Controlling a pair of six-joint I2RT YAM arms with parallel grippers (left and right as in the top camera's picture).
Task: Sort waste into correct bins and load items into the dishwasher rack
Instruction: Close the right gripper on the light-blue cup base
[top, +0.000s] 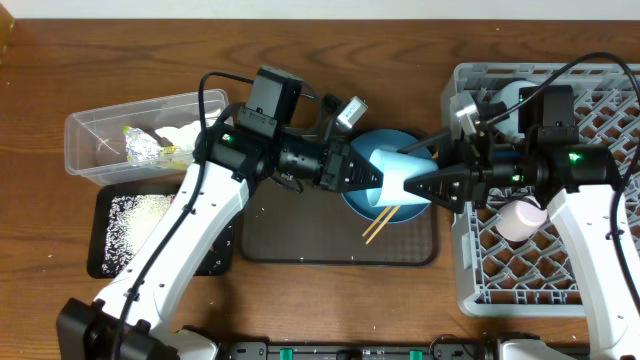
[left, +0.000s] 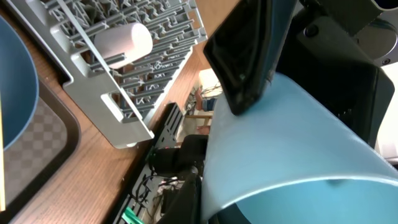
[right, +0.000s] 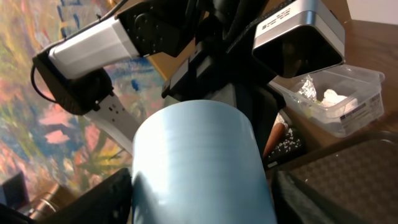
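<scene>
Clamps the light blue cup (top: 398, 180) in the left gripper (top: 374, 172) above the blue plate (top: 352, 200), seemingly for handover toward the rack (top: 600, 250), with the right gripper (top: 412, 174) jaws spread apart around its far end.

The cup (top: 392, 172) is smooth matt plastic, the rack (top: 464, 262) grey plastic, the tub (top: 82, 128) clear glossy plastic, the foil (top: 146, 149) crinkled metal, the table (top: 110, 55) grained wood.

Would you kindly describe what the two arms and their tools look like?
The left arm and right arm have white links, black joint housings with small green lights, and black cables looped above. The left tool and right tool have black, tapering fingers. A silver-grey camera sits at the left wrist.
</scene>
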